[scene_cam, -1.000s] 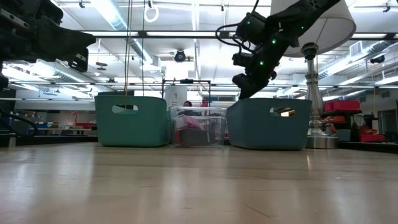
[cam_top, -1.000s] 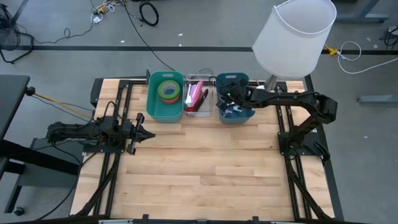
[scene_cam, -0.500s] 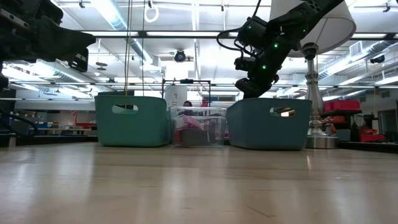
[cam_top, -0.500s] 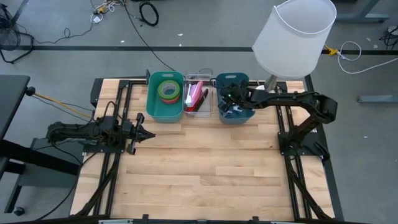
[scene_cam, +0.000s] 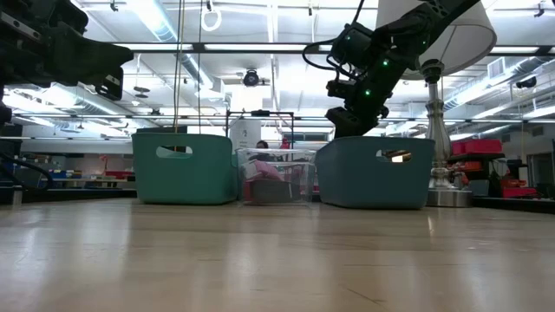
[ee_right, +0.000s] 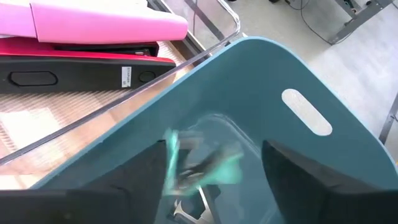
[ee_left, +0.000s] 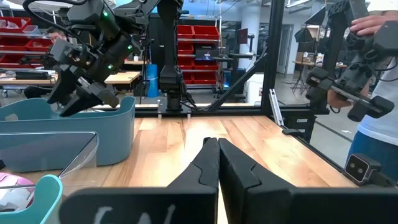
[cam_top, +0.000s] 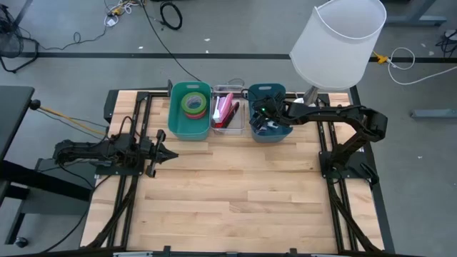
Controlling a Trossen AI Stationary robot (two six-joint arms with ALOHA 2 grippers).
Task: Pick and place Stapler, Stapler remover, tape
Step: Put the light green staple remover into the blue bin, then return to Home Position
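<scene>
now right pincer (ee_right: 208, 180) open over blue bin (ee_right: 298, 81), remover (ee_right: 202, 165) inside.

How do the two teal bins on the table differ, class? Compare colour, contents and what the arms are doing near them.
The left teal bin is a lighter green-teal; the right teal bin is darker blue-teal. The left teal bin holds stacked tape rolls; the right teal bin's contents show only as a blur. The right gripper, fingers open, hangs over the right teal bin; no gripper is over the left teal bin. Both flank the clear tray at the table's far edge.
</scene>
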